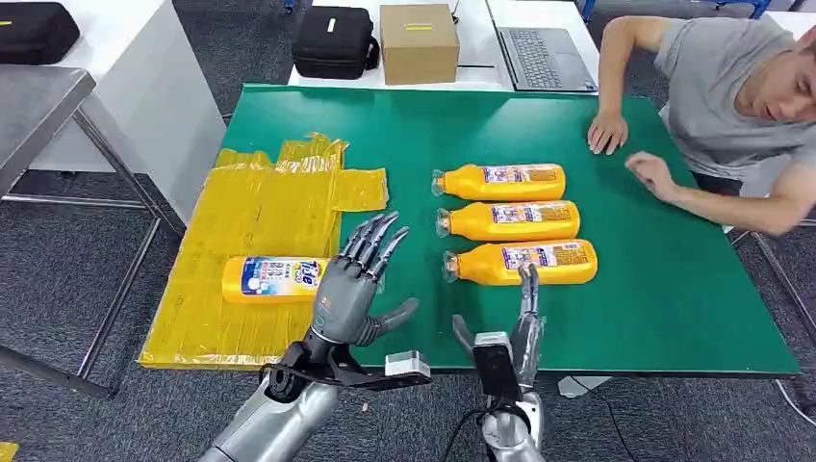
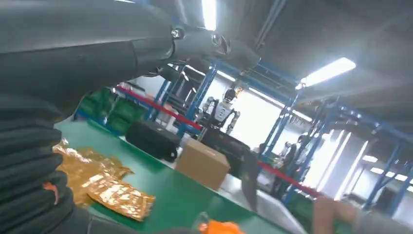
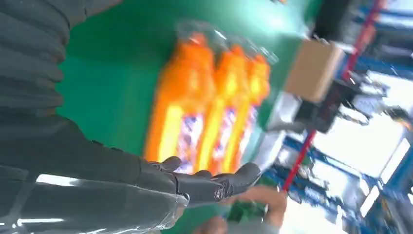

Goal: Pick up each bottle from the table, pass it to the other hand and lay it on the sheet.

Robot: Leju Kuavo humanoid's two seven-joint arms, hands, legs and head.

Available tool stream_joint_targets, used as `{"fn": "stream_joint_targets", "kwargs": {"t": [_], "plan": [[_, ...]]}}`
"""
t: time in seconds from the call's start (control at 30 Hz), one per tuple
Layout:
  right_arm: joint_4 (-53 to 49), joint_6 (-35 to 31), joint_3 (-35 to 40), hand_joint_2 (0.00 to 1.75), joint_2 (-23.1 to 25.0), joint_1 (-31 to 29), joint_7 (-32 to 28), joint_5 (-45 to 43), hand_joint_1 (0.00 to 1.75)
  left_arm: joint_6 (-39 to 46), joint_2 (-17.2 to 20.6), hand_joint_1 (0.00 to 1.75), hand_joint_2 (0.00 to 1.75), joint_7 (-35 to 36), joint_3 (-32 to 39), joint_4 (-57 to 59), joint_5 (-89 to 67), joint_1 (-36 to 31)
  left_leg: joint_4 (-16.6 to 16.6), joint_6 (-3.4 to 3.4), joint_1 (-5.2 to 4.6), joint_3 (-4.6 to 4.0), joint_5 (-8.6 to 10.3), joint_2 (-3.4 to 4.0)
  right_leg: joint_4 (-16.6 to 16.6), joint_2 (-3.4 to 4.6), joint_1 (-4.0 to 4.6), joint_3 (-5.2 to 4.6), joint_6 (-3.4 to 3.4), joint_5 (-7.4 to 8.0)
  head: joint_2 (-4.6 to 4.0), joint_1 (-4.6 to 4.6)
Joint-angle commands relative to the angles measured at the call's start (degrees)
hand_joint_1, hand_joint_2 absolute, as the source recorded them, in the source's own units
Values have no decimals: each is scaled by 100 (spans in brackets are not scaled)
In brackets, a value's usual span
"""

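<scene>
Three orange bottles lie side by side on the green table (image 1: 674,289): a far one (image 1: 500,181), a middle one (image 1: 510,220) and a near one (image 1: 524,262), blurred in the right wrist view (image 3: 180,102). A fourth orange bottle (image 1: 274,278) with a blue and white label lies on the yellow sheet (image 1: 260,221). My left hand (image 1: 361,279) hovers open just right of that bottle, fingers spread, holding nothing. My right hand (image 1: 520,332) is raised near the table's front edge, just short of the near bottle, fingers straight and empty (image 3: 195,183).
A person leans over the table's far right corner, with one hand (image 1: 608,132) and another hand (image 1: 654,175) on the mat right of the bottles. A cardboard box (image 1: 419,43), a black bag (image 1: 334,41) and a laptop (image 1: 544,58) sit on the white table behind.
</scene>
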Motion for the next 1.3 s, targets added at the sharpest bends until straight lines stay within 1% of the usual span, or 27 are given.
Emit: {"fn": "stream_joint_targets", "kwargs": {"t": [0.03, 0.07, 0.1, 0.17, 0.2, 0.23, 0.27, 0.33, 0.37, 0.43, 0.47, 0.53, 0.57, 0.63, 0.67, 0.73, 0.8, 0.87, 0.9, 0.93, 0.97, 1.03, 1.1, 1.27, 1.3], "plan": [[-911, -2, 197, 175, -218, 11, 0, -219, 0, -59, 247, 0, 175, -294, -237, -54, 546, -162, -1, -10, 1, 15, -7, 3, 2, -1, 2, 13, -8, -8, 0, -2], [-1337, -2, 198, 175, -237, 92, 0, -60, 0, -108, 219, 0, 175, -597, -204, 21, 1036, -203, -2, -9, 2, 14, -5, 2, -1, -2, 3, 13, -8, -6, 0, 0], [-1466, -2, 216, 175, -236, 95, 0, 17, 0, -169, 193, 0, 175, -698, -171, 45, 1289, -218, 3, -14, 4, 28, -15, 3, 6, -2, 5, 25, -13, -16, 0, -2], [-1534, -2, 469, 175, -370, 18, 0, -208, 0, -251, 163, 0, 175, -872, -91, 69, 1698, -229, 1, -7, 1, 6, -3, 2, 2, -2, 2, 4, -6, -4, 0, -2], [-1578, -2, 422, 175, -337, 0, 0, -168, 0, -335, 157, 0, 175, -942, -61, 105, 1892, -225, 4, -13, 2, 21, -13, 7, 8, 1, 3, 17, -11, -14, 0, -2], [-1469, -2, 575, 175, -394, -38, 0, -565, 0, -357, 151, 0, 175, -1044, -28, 131, 2067, -200, 0, -10, 2, 16, -9, 10, 3, 6, 3, 13, -9, -8, 0, -2], [-1444, -2, 597, 175, -412, -62, 0, -629, 0, -361, 150, 0, 175, -1089, 2, 120, 2156, -160, 3, -14, 4, 30, -17, 12, 7, 6, 5, 25, -13, -16, 0, -4], [-1570, -2, 408, 175, -370, 105, 0, -49, 0, -469, 138, 0, 175, -1382, 57, 167, 2567, -66, -2, -9, 3, 17, -6, 6, -2, 0, 4, 15, -7, -6, 0, -2], [-1598, -2, 485, 175, -411, 165, 0, -155, 0, -469, 128, 0, 175, -1468, 100, 149, 2719, -19, -4, -13, 4, 31, -11, -1, -1, -8, 5, 31, -11, -14, 0, -2], [-1631, -2, 500, 175, -427, 201, 0, -154, 0, -457, 125, 0, 175, -1498, 120, 133, 2769, 4, -6, -7, 2, 18, -6, 7, -4, 2, 3, 16, -6, -6, 0, -2], [-1694, -2, 495, 175, -422, 272, 0, -112, 0, -458, 133, 0, 175, -1535, 128, 117, 2815, 22, -3, -11, 4, 30, -13, 10, -2, 4, 5, 27, -10, -12, 0, -2], [-1680, -2, 484, 175, -408, 307, 0, -81, 0, -470, 135, 0, 175, -1553, 124, 84, 2870, 36, -4, -8, 3, 15, -5, 2, -3, -3, 4, 15, -7, -6, 0, -2], [-1680, -2, 484, 175, -408, 307, 0, -81, 0, -470, 135, 0, 175, -1553, 124, 84, 2870, 36, -3, -12, 3, 30, -12, 2, 1, -4, 4, 28, -11, -15, 0, -2], [-1680, -2, 484, 175, -408, 307, 0, -81, 0, -470, 135, 0, 175, -1553, 124, 84, 2870, 36, -3, -9, 4, 19, -8, 6, -3, 2, 4, 17, -8, -7, 0, -2], [-1651, -2, 480, 175, -397, 303, 0, -57, 0, -480, 140, 0, 175, -1553, 109, 62, 2882, 39, -2, -13, 5, 31, -14, 9, -1, 3, 6, 28, -12, -13, 0, -4], [-1572, -2, 392, 175, -352, 340, 0, 100, 0, -480, 168, 0, 175, -1553, 21, -27, 2950, 54, -4, -10, 3, 21, -7, 4, -2, -1, 4, 19, -9, -8, 0, -2], [-1607, -2, 394, 175, -340, 424, 0, 163, 0, -566, 178, 0, 175, -1553, -68, -198, 3106, 116, -4, -13, 4, 30, -11, 4, -1, -3, 5, 28, -12, -13, 0, -2], [-1706, -2, 462, 175, -367, 513, 0, 198, 0, -628, 188, 0, 175, -1553, -131, -321, 3272, 169, -4, -9, 2, 17, -6, 3, -3, -1, 3, 15, -8, -7, 0, -2], [-1740, -2, 469, 175, -367, 535, 0, 248, 0, -635, 192, 0, 175, -1553, -147, -369, 3322, 193, -1, -13, 5, 28, -14, 2, 1, -3, 6, 26, -11, -16, 0, -2], [-1740, -2, 469, 175, -367, 535, 0, 248, 0, -635, 192, 0, 175, -1553, -147, -369, 3322, 193, -3, -6, 2, 9, -4, 1, -3, -3, 3, 8, -6, -4, 0, -2], [-1740, -2, 469, 175, -367, 535, 0, 248, 0, -635, 192, 0, 175, -1553, -147, -369, 3322, 193, -1, -13, 4, 30, -15, 1, 1, -5, 5, 28, -12, -17, 0, -2], [-1740, -2, 469, 175, -367, 535, 0, 248, 0, -635, 192, 0, 175, -1553, -147, -369, 3322, 193, -5, -9, 1, 19, -8, 4, -2, -1, 2, 17, -8, -9, 0, -2], [-1825, -2, 444, 175, -346, 570, 0, 367, 0, -681, 218, 0, 175, -1553, -180, -447, 3455, 228, -3, -14, 3, 34, -15, 6, 1, -1, 4, 31, -12, -17, 0, -4], [-1827, -2, 534, 175, -347, 586, 0, 260, 0, -590, 268, 0, 175, -1553, -192, -498, 3529, 330, 2, -19, 4, 45, -24, 9, 8, 1, 6, 39, -18, -25, 0, -2], [-1819, -2, 551, 175, -350, 569, 0, 208, 0, -600, 287, 0, 175, -1553, -208, -525, 3556, 345, -5, -12, 3, 30, -12, 10, -1, 4, 4, 26, -12, -12, 0, 0]]}}
